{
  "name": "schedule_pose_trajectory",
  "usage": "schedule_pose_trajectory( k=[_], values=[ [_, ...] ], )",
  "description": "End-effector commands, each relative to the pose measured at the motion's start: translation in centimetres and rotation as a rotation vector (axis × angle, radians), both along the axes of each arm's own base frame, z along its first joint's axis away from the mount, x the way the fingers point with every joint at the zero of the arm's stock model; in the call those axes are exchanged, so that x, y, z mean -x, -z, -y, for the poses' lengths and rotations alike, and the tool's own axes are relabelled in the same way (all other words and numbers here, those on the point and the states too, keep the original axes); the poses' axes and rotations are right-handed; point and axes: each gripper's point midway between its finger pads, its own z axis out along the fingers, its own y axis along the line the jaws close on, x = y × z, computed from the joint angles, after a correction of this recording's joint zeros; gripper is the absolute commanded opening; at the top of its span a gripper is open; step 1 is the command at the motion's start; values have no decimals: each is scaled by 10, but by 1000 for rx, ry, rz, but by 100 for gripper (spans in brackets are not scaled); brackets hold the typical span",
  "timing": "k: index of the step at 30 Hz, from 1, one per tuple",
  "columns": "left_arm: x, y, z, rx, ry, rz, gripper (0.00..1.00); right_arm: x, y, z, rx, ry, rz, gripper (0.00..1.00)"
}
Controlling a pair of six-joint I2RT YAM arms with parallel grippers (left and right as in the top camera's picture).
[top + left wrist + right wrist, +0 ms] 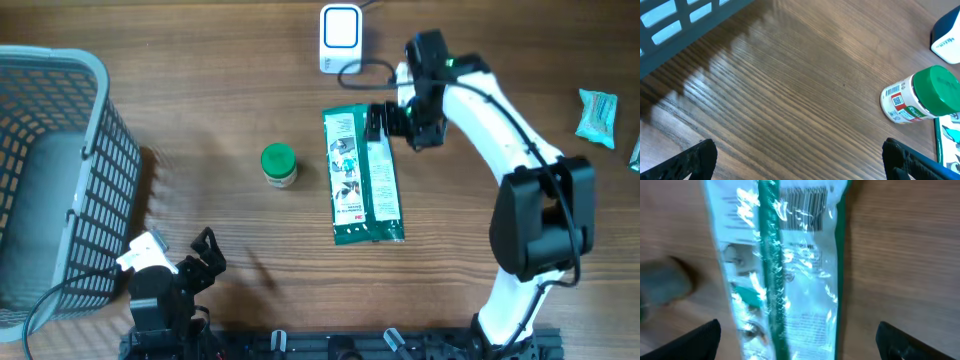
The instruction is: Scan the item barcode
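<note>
Table (250,90), seen from the arms' side.
- Basket (60,180) sits at the far left edge.
- Jar (279,165) is near the centre.
- Packet (361,177) lies flat just right of the jar, running front to back.
- Scanner (340,38) is behind the packet, at the back edge.
- Right gripper (376,122) is over the packet's far end.
- Left gripper (208,252) is at the front, between basket and jar.
- Small pouch (598,116) is at the far right, well apart.
</note>
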Motion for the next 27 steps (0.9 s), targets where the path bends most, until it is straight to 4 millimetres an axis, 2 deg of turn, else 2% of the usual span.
schedule_pose_trajectory(
  k=[1, 6, 8, 11, 13, 14, 15, 18, 19, 22, 24, 27],
  values=[
    [0, 0, 0, 2, -1, 4, 100, 26, 35, 1, -28, -69, -52, 100],
    [0, 0, 0, 2, -1, 4, 100, 30, 47, -9, -94, -74, -44, 100],
    [0, 0, 0, 2, -1, 4, 100, 36, 58, -12, -88, -83, -71, 100],
    [0, 0, 0, 2, -1, 4, 100, 53, 97, -14, -13, -88, -169, 100],
    [0, 0, 0, 2, -1, 4, 100, 69, 137, 2, 170, -47, -245, 98],
    [0, 0, 0, 2, -1, 4, 100, 78, 153, 8, 235, -41, -282, 91],
    [0, 0, 0, 2, -1, 4, 100, 88, 165, 12, 273, -53, -318, 77],
    [0, 0, 0, 2, -1, 4, 100, 110, 194, 20, 331, -43, -409, 23],
    [0, 0, 0, 2, -1, 4, 100, 111, 197, 22, 336, -18, -419, 6],
    [0, 0, 0, 2, -1, 4, 100, 107, 193, 25, 336, 15, -427, 4],
    [0, 0, 0, 2, -1, 4, 100, 97, 180, 27, 352, 17, -423, 4],
    [0, 0, 0, 2, -1, 4, 100, 61, 145, 43, 470, 13, -281, 4]
  ],
)
